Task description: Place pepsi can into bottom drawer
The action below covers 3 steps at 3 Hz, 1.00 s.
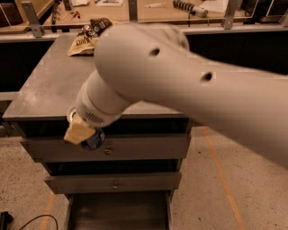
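My gripper (83, 134) is in front of the cabinet's top drawer front, at the left. It is shut on the pepsi can (94, 140), a dark-blue can that shows just below and right of the tan finger (77, 130). The can hangs in the air in front of the cabinet, well above the bottom drawer (118, 212). That drawer is pulled out at the bottom of the view, a wide shallow tray with a dark floor. My white arm (189, 85) fills the middle and right of the view.
The grey cabinet top (49, 85) carries a crumpled snack bag (87, 36) at its back. Two upper drawers with small knobs (108, 150) are shut. A workbench (148, 9) with tools runs behind. A black cable (27, 222) lies on the floor at the left.
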### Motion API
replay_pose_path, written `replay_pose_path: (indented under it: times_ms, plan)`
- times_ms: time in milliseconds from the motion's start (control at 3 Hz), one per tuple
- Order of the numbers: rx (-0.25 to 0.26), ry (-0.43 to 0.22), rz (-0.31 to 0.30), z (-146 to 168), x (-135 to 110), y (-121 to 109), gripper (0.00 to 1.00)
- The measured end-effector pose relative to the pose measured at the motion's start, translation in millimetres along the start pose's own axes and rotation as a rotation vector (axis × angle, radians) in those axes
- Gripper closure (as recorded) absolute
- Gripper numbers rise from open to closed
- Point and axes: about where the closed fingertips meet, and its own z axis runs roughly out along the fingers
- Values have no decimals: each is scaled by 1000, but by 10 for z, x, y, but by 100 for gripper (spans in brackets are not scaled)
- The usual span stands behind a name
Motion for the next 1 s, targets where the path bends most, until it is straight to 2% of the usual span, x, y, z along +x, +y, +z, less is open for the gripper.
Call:
replay_pose_path:
  times_ms: [333, 667, 1000]
  plan:
    - [-32, 8, 85, 467, 478, 377, 100]
    - [-37, 37, 91, 620, 749, 524, 100]
    - [-40, 40, 90, 616, 755, 532, 100]
